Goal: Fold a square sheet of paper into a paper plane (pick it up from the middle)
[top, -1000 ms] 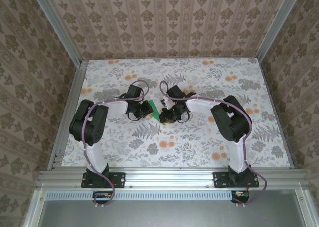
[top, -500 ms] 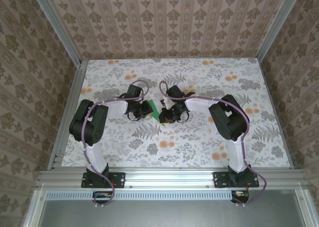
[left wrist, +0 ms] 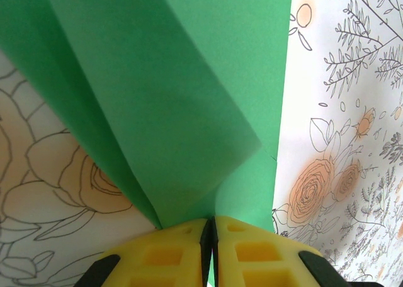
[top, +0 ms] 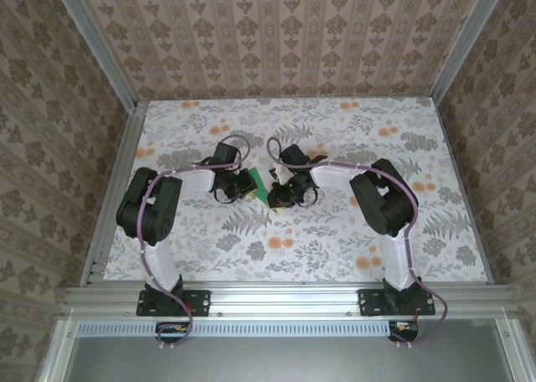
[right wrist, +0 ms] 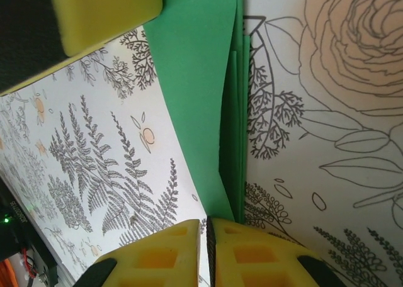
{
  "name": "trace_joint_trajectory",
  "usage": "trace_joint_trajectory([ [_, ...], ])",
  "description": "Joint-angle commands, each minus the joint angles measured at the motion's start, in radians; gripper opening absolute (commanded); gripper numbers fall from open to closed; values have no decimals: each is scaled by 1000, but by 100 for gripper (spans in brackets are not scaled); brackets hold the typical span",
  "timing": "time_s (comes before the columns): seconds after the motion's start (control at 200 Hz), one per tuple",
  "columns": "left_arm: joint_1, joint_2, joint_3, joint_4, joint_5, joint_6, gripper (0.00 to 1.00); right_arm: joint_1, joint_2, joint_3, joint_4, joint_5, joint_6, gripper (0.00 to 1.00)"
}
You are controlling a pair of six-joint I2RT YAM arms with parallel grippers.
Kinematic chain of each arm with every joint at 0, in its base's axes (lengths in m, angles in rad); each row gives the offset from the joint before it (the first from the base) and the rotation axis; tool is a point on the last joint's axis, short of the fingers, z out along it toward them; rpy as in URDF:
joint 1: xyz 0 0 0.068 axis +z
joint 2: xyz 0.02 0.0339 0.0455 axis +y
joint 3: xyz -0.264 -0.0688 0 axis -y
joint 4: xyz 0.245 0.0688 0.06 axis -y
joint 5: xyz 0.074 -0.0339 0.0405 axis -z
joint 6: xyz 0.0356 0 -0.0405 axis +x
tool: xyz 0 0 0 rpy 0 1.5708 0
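Walled in by brown damask wallpaper (top: pixel 276 30), floored with a grey-and-orange floral counter (top: pixel 335 240). At the left gripper (left wrist: pixel 210 227): clenched, with yellow pads pinching the near corner of the square sheet of paper (left wrist: pixel 189 79). Bright green, folded into overlapping layers, fanned out toward the top of the left wrist frame. At the right gripper (right wrist: pixel 206 231): likewise clenched on that green sheet, grasping its narrow lower end, with stacked layer edges up the middle of the right wrist frame. From above: paired close together just left of the counter's centre, with a small patch of green between. Farther out, arms bent inward from bases at the bottom edge of the frame.
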Motion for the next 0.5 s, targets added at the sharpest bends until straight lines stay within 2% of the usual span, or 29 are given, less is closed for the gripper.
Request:
trace_joint_trajectory([
  [0.0,5,60,-28,-113,-119,21,14,-1,39,1,-79,39,-24,14],
  [0.295,5,60,-29,-118,-123,22,14,-2,33,-1,-109,117,-33,13],
  [0.495,7,63,-30,-118,-125,20,14,0,-21,-13,-102,19,-57,13],
])
